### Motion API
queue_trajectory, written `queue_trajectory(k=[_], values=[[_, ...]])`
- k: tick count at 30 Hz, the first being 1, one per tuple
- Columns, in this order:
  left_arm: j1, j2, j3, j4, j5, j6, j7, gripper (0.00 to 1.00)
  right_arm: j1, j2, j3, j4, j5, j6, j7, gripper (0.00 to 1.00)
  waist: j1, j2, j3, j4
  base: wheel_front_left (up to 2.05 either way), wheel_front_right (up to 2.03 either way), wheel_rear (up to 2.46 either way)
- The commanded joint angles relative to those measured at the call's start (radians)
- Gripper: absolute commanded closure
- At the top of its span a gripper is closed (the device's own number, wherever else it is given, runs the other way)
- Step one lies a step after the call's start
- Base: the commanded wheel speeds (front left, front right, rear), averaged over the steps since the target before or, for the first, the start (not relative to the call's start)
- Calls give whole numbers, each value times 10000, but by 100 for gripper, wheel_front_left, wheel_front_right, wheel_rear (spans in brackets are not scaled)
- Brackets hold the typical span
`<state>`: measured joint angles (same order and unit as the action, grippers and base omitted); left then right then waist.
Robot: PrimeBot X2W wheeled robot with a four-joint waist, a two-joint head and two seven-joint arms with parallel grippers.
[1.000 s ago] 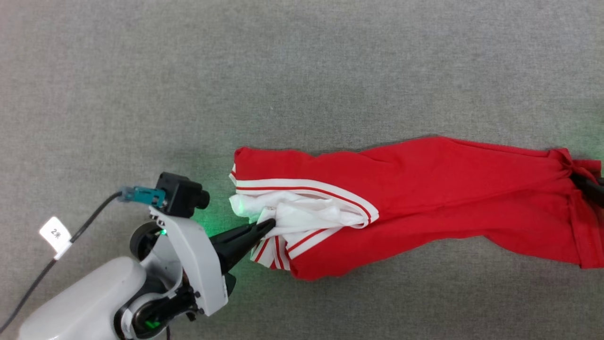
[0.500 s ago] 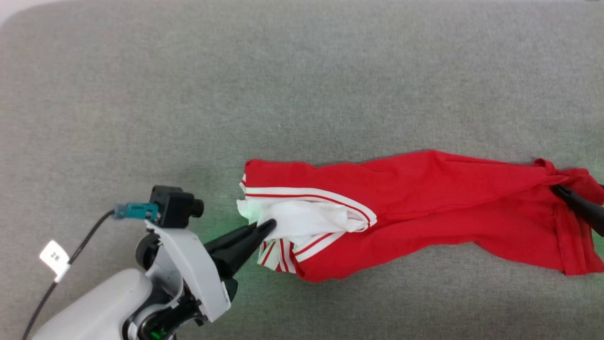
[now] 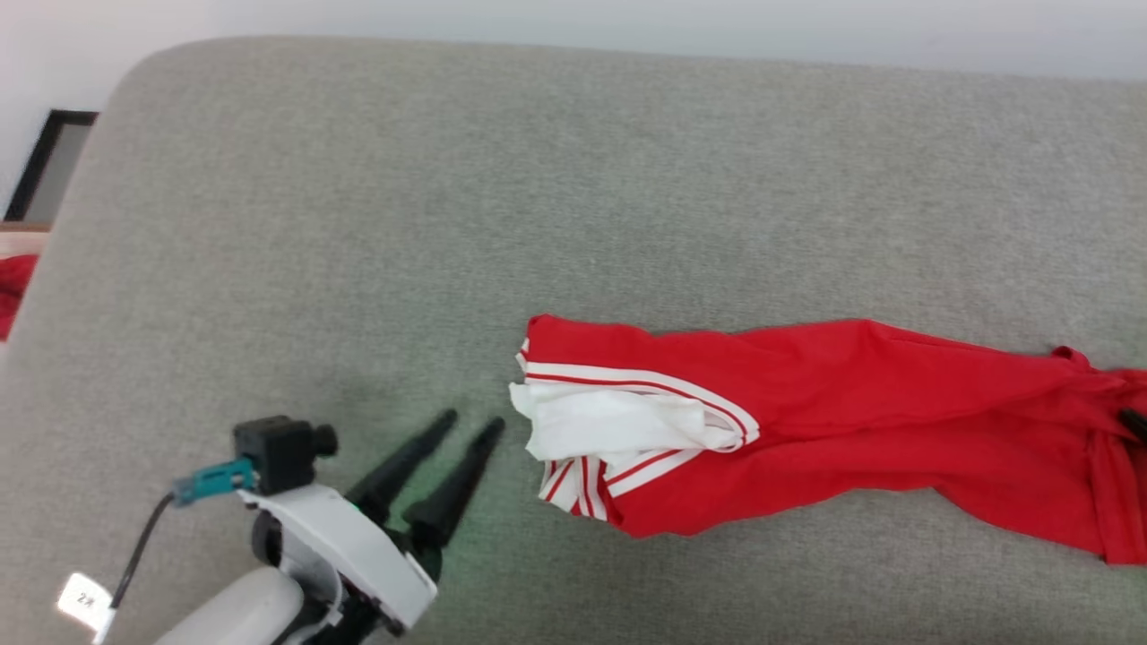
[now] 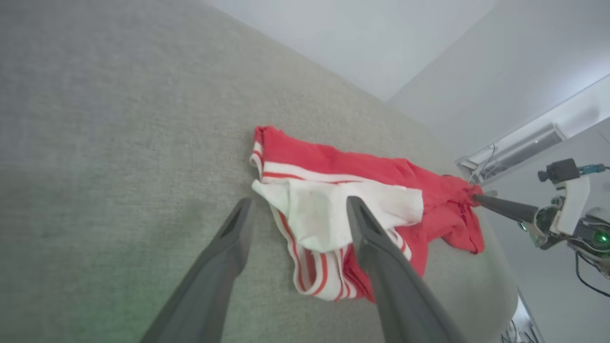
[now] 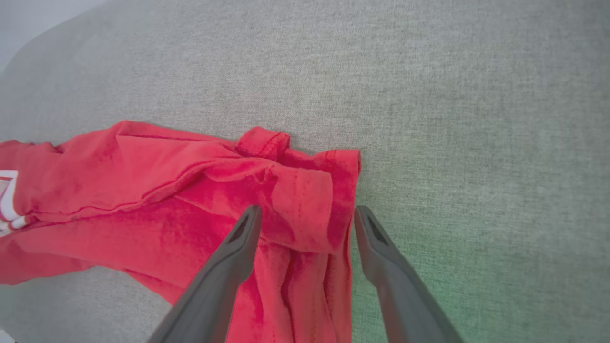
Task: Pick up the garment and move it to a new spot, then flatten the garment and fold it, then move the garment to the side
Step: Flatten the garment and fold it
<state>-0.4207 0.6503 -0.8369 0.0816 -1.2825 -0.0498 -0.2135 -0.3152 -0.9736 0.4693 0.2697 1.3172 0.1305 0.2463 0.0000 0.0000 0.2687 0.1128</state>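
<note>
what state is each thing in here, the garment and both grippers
garment, lying bunched in a long crumpled strip on the grey fabric surface, not flattened, not gripped
left gripper, jaws open, just short of the white sleeve end
right gripper, jaws open over the red hem end, not pinching it

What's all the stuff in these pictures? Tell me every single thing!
shirt: one, red with a white sleeve and red-and-white stripes, lying crumpled lengthwise on the cushion
cushion: one, grey, under everything
frame: one, black, beyond the cushion's far left corner
red thing: one, red, at the left edge, too cut off to name
left gripper: one, black, jaws open, just short of the white sleeve
right gripper: one, black, jaws open at the shirt's hem end
</note>
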Motion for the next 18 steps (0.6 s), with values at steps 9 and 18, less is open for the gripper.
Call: queue_trajectory(k=[9,18], values=[[468,-871,1729,1056,1151,140,-515,0,526,-115,-588,126,206,3,27,0,0,0,12,58,0,0,0],[1270,-2191,4447,1356,4948,238,-502,0,434,142,-826,70,-16,3,232,0,0,0,88,-142,0,0,0]])
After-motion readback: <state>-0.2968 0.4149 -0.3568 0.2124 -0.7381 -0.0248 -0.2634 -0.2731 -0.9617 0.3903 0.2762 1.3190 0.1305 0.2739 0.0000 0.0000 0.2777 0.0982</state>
